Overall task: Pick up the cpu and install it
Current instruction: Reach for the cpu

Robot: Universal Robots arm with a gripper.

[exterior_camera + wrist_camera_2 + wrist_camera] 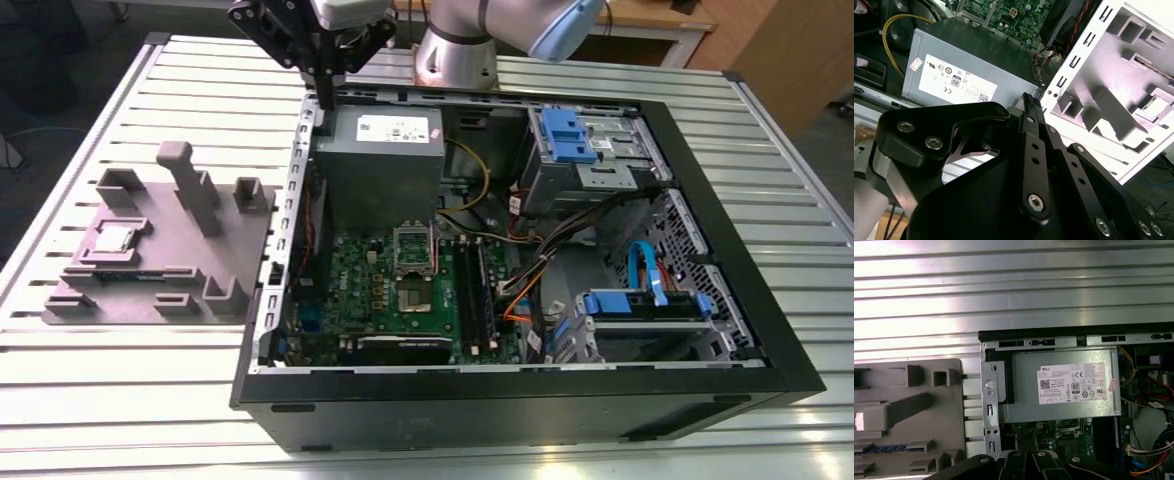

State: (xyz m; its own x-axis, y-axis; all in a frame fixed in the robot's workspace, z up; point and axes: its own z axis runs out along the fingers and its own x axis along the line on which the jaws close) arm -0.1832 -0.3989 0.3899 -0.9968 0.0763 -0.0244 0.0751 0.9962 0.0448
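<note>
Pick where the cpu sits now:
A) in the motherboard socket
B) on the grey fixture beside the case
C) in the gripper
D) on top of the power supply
B: the cpu lies on the grey fixture at the exterior view's left of the case, while the gripper hangs by the case's rim, well apart from it.

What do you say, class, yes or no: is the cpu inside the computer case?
No, the cpu lies on the grey holder outside the computer case, at the exterior view's left.
</note>
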